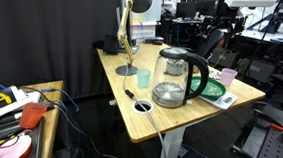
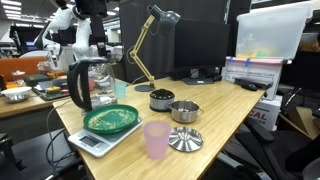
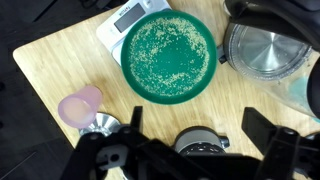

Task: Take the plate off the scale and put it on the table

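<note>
The green plate (image 3: 168, 55) lies on the pale scale (image 3: 135, 17), whose display end sticks out past the plate's rim. Both sit near a corner of the wooden table (image 3: 55, 60). They also show in both exterior views: plate (image 1: 213, 89) (image 2: 112, 120), scale (image 1: 227, 99) (image 2: 90, 141), table (image 1: 130, 93) (image 2: 225, 115). My gripper (image 3: 196, 125) is open and empty. It hangs high above the table, beside the plate and over a metal tin. It touches nothing.
A glass kettle (image 3: 268, 50) (image 1: 172, 78) (image 2: 88, 85) stands right next to the plate. A pink cup (image 3: 80, 107) (image 2: 156, 139), a metal tin (image 3: 200, 142) (image 2: 161, 100), a metal bowl (image 2: 184, 110), a lid (image 2: 184, 140) and a desk lamp (image 2: 150, 35) share the table. The table edges are close to the scale.
</note>
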Motion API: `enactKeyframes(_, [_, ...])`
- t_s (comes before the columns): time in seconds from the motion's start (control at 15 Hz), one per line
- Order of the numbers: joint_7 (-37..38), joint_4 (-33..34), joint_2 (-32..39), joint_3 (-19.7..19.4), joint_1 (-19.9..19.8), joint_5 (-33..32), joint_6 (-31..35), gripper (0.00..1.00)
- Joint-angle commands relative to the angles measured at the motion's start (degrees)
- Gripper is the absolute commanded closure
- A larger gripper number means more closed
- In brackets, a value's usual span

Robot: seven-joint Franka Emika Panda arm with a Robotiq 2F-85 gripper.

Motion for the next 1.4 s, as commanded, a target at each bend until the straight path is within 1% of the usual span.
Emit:
enactKeyframes(0.0, [0.0,0.2,1.4,-0.5,0.3,0.0,0.4,0.0])
enactKeyframes(0.13, [-0.2,-0.2,3.7,-0.7,0.1,-0.5,2.2,0.0])
enactKeyframes(0.33, [-2.1,0.6,8.6,-2.0,0.3,-0.1,2.4,0.0])
enactKeyframes(0.47, [-1.9,1.1,12.0,-3.0,0.0,-1.4,5.1,0.0])
enactKeyframes(0.67, [1.5,2.7,16.9,-4.9,-0.3,-4.0,7.3,0.0])
enactKeyframes(0.73, [-0.2,0.9,14.4,-5.3,0.8,-2.6,6.7,0.0])
enactKeyframes(0.93, [0.3,2.3,16.8,-6.2,1.0,-3.0,7.0,0.0])
enactKeyframes(1.33, [0.5,2.4,16.8,-6.2,1.0,-3.0,7.0,0.0])
